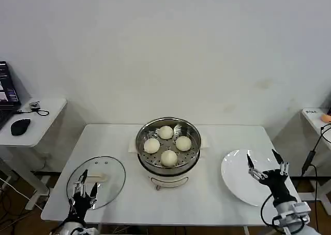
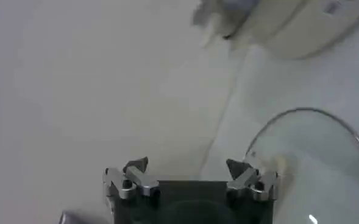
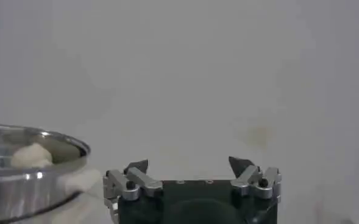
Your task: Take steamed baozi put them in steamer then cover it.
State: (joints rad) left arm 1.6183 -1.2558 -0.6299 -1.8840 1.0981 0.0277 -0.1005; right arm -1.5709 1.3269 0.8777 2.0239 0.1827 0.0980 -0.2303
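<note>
steamer (image 1: 168, 147): shiny round steel, mid-surface, base partly hidden | steamed baozi (image 1: 169, 157): four smooth buns inside | cover (image 1: 96, 181): clear glass, left of steamer | left pincer (image 1: 85, 186) apart over cover | right pincer (image 1: 265, 163) apart, right of steamer, above white plate (image 1: 238, 180)

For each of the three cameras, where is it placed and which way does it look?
Head view: high, facing forward and down at the table, steamer and four baozi; both tools show, left tool, right tool.
Left wrist view: behind the open left tool, facing the glass cover.
Right wrist view: behind the open right tool, facing the wall.
Shared: the steamer shows in all three.
</note>
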